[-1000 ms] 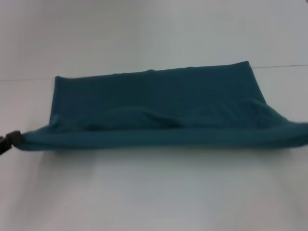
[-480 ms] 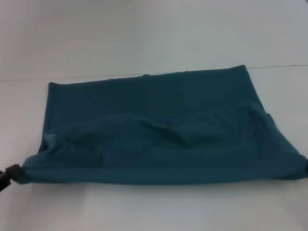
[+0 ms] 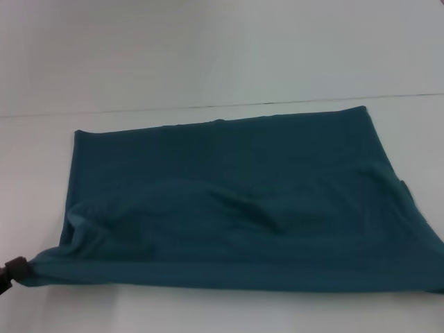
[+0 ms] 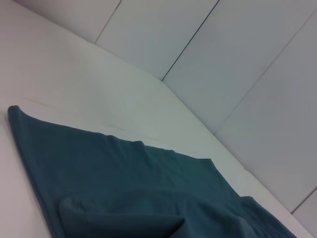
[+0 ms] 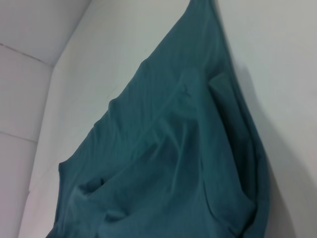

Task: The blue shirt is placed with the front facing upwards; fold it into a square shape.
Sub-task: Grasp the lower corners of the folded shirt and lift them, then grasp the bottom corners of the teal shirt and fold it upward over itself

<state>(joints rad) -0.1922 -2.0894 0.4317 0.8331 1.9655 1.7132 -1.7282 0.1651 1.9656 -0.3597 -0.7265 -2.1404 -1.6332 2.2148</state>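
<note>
In the head view the blue shirt [image 3: 236, 201] is spread over the white worktop [image 3: 208, 55] as a wide band, much wider than it is deep. Neither the lettering nor the neck is visible, so I judge that at least one fold is already made. Its near edge is stretched between the two lower corners. At the lower left corner the left claw [image 3: 12, 270] shows only as a small dark tip touching the cloth, and it seems to grip that corner; the right claw is out of this view. A soft ridge runs across the middle of the cloth.

In the left wrist view the shirt's near part is held up off the worktop, with one layer lying over another. The claw itself is not shown here.

In the right wrist view the shirt [image 5: 168, 158] hangs in loose folds towards the camera; no fingers are visible.

The shape is not yet square: I judge that the sides must still be folded in and the wrinkles smoothed.
</note>
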